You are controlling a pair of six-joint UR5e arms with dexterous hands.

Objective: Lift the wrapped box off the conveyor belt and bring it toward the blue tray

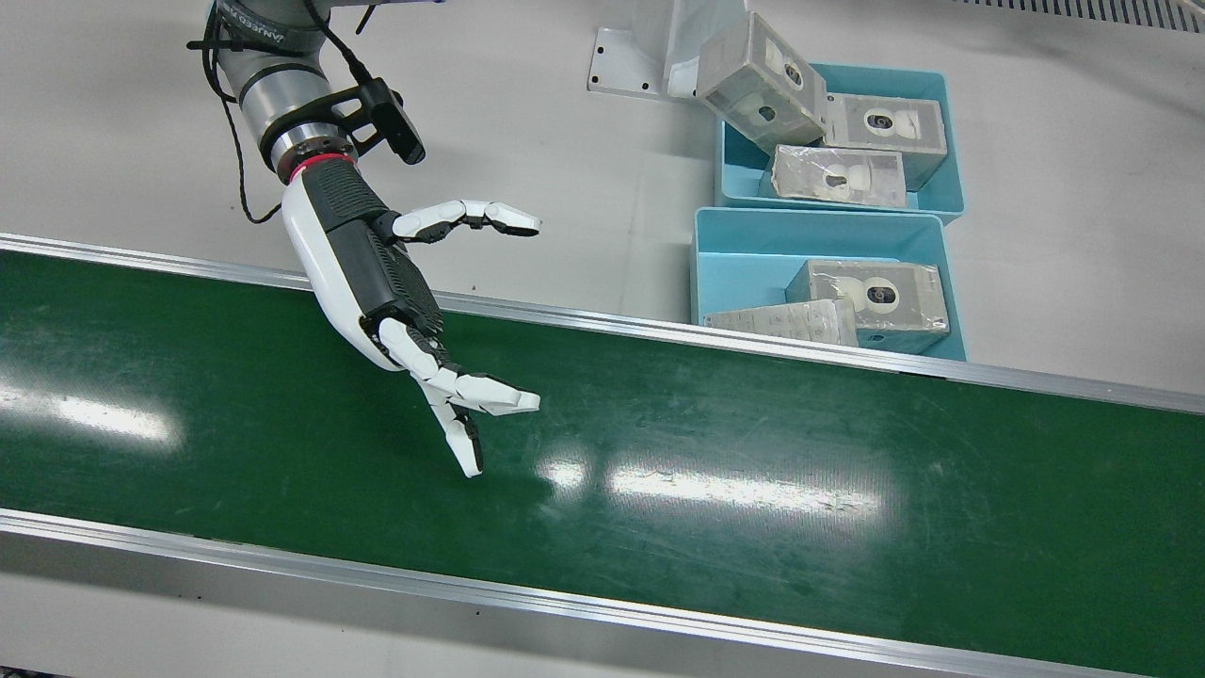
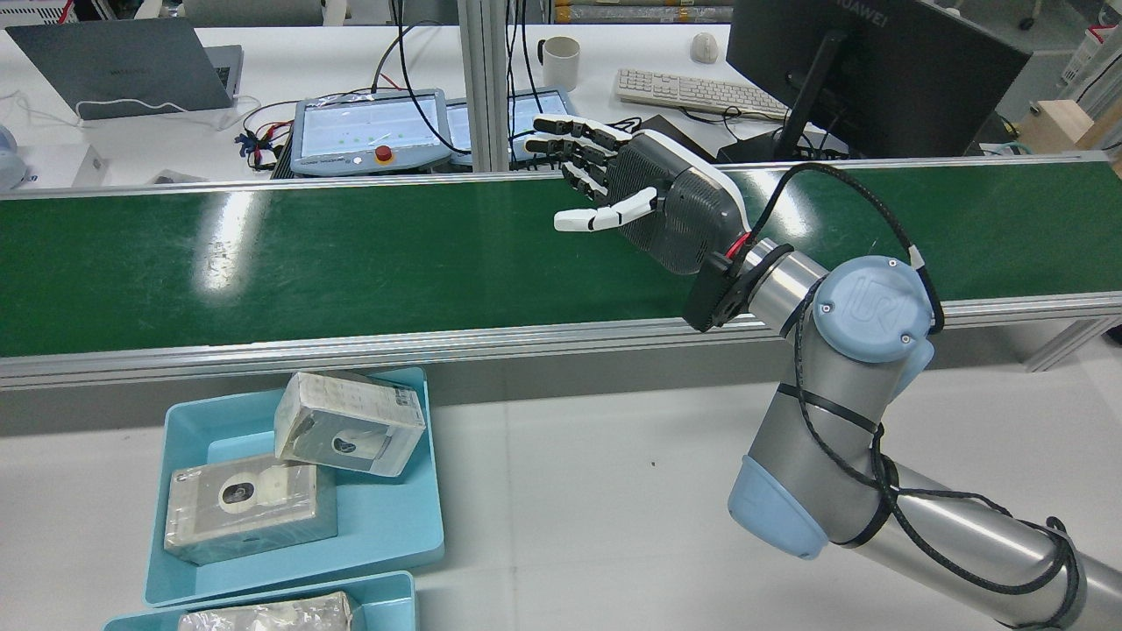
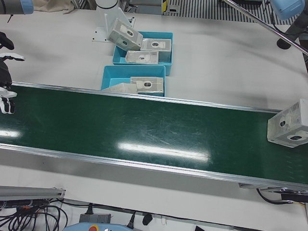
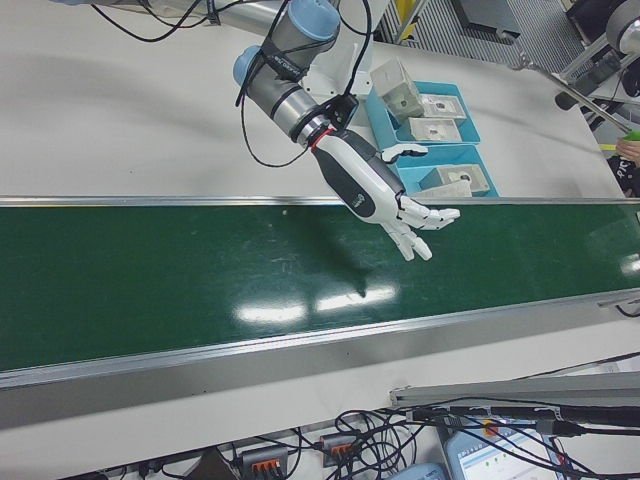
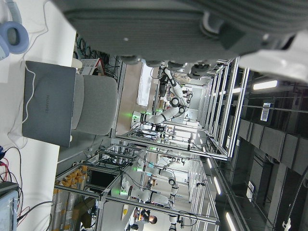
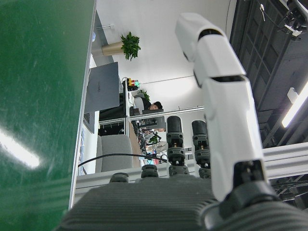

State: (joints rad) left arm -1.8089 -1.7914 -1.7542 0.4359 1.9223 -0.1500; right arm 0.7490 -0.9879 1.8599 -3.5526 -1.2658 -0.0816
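Right hand (image 1: pixel 395 292) spread empty above belt (image 1: pixel 753 452); box (image 3: pixel 288 130) far off (left hand's state unclear). Best to wait, palm facing box.

"HUAWEI" on monitor (image 2: pixel 877 70) and, seemingly, on laptop (image 5: pixel 48 103).

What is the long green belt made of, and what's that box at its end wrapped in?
The conveyor belt looks like smooth rubber or plastic: glossy, mirroring the lights, finely scratched. The wrapped box seems grey cardboard under clear plastic film; it is too small in view to be sure.
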